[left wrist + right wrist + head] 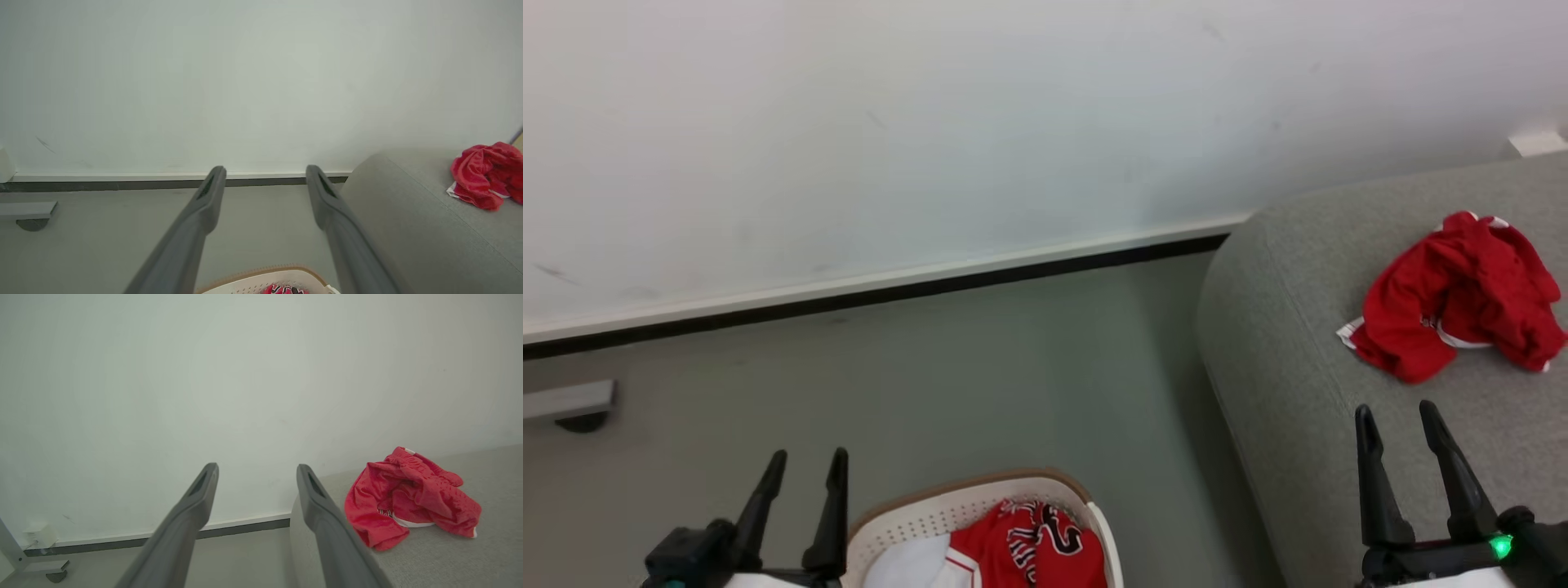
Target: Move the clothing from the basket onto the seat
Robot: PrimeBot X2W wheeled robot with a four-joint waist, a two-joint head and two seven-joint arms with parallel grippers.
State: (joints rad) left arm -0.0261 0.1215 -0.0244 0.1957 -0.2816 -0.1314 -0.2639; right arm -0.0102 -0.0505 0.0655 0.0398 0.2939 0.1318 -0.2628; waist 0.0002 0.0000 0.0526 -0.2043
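The left tool [810,453] and right tool [1396,410] stand wide open, empty. One red garment [1454,298] lies crumpled on the seat [1298,327], far right. The jersey [1029,543], partly cut off, sits in the near basket [980,482]. It looks thin, limp and probably slippery, so pinch a raised fold.

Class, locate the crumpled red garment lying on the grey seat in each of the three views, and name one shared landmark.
Head view: red garment at right, on the seat.
Left wrist view: garment at the far right, mid-height.
Right wrist view: garment at lower right.
Shared landmark: the dark skirting strip left of the seat.
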